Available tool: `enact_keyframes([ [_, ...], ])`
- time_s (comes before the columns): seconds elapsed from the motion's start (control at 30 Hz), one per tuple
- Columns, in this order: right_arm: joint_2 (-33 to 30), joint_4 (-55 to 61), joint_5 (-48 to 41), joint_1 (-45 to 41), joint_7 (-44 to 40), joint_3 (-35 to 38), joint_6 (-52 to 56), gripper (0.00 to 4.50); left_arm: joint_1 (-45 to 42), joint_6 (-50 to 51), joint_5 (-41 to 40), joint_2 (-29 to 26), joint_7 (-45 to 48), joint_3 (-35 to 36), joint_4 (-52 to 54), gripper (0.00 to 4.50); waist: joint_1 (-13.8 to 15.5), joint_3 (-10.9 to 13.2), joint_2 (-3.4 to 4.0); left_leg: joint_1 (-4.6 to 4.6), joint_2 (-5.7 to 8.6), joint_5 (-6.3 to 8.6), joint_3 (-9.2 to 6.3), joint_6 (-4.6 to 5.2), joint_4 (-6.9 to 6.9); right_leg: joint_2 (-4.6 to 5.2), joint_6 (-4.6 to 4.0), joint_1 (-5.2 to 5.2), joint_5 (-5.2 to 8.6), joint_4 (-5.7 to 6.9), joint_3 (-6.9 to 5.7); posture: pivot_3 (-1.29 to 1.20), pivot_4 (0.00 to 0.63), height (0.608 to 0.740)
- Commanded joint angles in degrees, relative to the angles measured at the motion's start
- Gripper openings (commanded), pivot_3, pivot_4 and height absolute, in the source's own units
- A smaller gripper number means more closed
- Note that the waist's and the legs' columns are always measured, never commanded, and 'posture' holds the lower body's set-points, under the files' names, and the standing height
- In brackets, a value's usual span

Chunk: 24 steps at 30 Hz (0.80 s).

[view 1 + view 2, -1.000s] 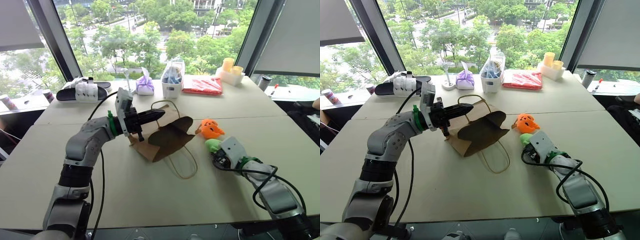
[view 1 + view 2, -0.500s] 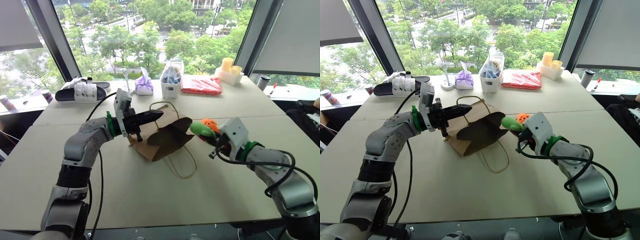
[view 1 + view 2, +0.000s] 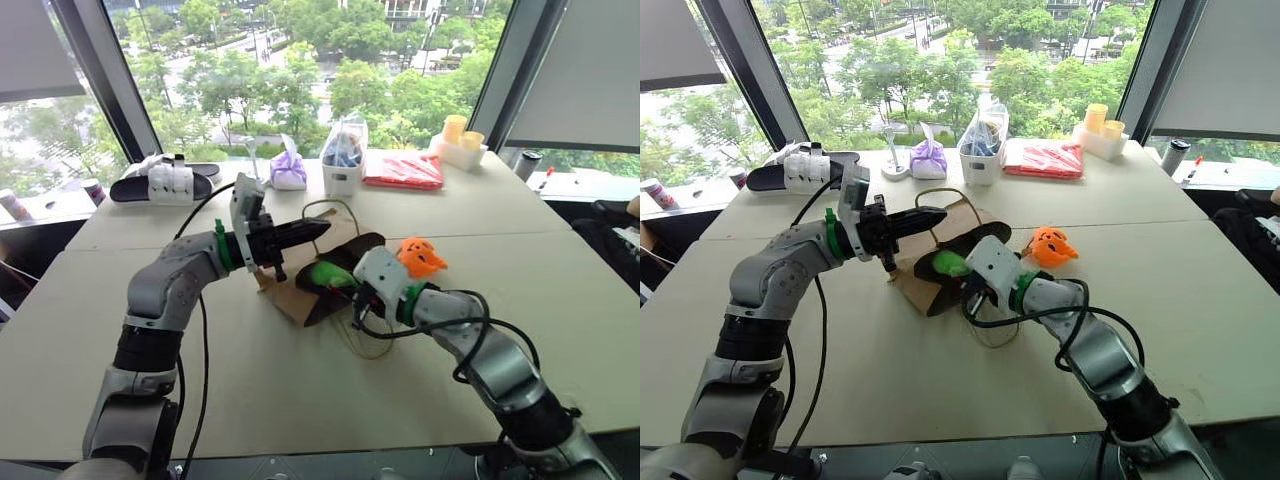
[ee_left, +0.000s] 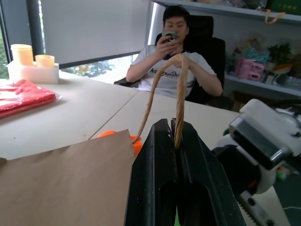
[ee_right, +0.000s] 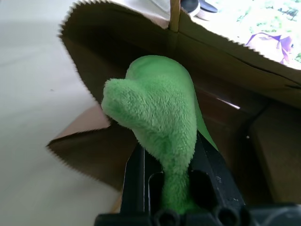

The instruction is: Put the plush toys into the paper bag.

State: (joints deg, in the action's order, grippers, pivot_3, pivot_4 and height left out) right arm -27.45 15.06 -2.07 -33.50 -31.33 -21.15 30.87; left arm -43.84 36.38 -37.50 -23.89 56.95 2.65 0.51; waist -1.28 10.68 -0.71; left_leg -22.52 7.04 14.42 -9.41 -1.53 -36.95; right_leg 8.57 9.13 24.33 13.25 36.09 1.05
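At the paper bag (image 3: 335, 262) mouth, right gripper (image 5: 174, 155) clamps the green plush toy (image 5: 157, 113).

Green plush toy (image 5: 160, 117), orange plush toy (image 3: 420, 257), brown paper bag (image 3: 300, 290).

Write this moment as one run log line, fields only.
left gripper: shut on bag handle | right gripper: shut on green plush toy at paper bag mouth | orange plush toy: on table

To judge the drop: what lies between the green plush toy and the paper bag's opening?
Nothing: in the right wrist view the green plush toy, pinched in the right gripper, sits directly before the paper bag mouth.
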Motion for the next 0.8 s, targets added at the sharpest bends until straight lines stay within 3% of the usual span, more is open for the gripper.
enact_keyframes([
  [0.03,4.4,-8.1,4.5,-5.8,0.6,-2.9,-7.1,0.03,0.0,1.3,-2.3,-0.5,-0.3,0.8,4.1,0.00,0.0,0.0,0.00,0.00,-0.01,-0.03,-0.01,-0.06,0.02,-0.01,0.00,0.01,0.00,0.01,-0.01,0.00,0.150,0.740],
  [0.2,10.2,-20.2,7.6,-9.7,0.4,-4.7,-14.9,0.03,-0.3,1.8,-2.9,0.0,-1.8,1.2,4.5,0.00,0.3,0.0,0.00,0.00,-0.01,-0.17,-0.02,-0.30,0.07,0.01,-0.01,0.03,0.00,-0.01,0.00,0.00,0.150,0.740],
  [0.23,10.8,-21.4,7.7,-10.0,0.2,-4.5,-15.6,0.84,-0.2,1.8,-3.0,0.0,-2.0,1.2,4.6,0.00,0.4,0.0,0.00,-0.01,0.00,-0.19,-0.06,-0.33,0.06,0.03,-0.01,0.03,0.00,-0.01,0.00,0.00,0.150,0.740],
  [0.47,9.3,-16.5,7.7,-8.0,-2.9,-2.4,-13.8,4.46,0.2,1.9,-3.3,-0.6,-2.8,2.1,4.5,0.00,0.2,0.0,0.00,-0.03,0.02,-0.18,-0.07,-0.33,0.07,0.00,-0.01,0.04,0.00,-0.02,0.01,0.00,0.150,0.740],
  [0.6,7.1,-9.9,6.7,-6.1,-4.2,0.3,-10.3,4.46,0.6,1.6,-3.1,-1.3,-2.6,2.3,4.4,0.00,0.2,0.0,0.00,-0.03,0.02,-0.18,-0.06,-0.32,0.08,0.00,-0.01,0.06,0.00,-0.02,0.01,0.00,0.150,0.740],
  [0.73,-1.1,5.5,-1.5,-0.2,-6.3,17.0,2.7,4.46,2.3,1.3,-2.6,-3.2,-1.3,2.4,4.2,0.00,0.8,0.0,0.01,-0.08,0.01,-0.07,-0.11,-0.14,0.08,0.02,-0.01,0.06,0.00,-0.03,0.00,0.00,0.150,0.740],
  [0.8,-1.1,6.3,-6.4,1.0,-4.8,25.0,7.9,4.46,2.6,1.1,-2.9,-3.4,-1.2,2.5,4.2,0.00,0.8,0.0,-0.01,-0.12,0.02,-0.02,-0.12,-0.05,0.03,0.04,0.00,0.03,0.00,-0.07,0.01,0.00,0.150,0.740],
])
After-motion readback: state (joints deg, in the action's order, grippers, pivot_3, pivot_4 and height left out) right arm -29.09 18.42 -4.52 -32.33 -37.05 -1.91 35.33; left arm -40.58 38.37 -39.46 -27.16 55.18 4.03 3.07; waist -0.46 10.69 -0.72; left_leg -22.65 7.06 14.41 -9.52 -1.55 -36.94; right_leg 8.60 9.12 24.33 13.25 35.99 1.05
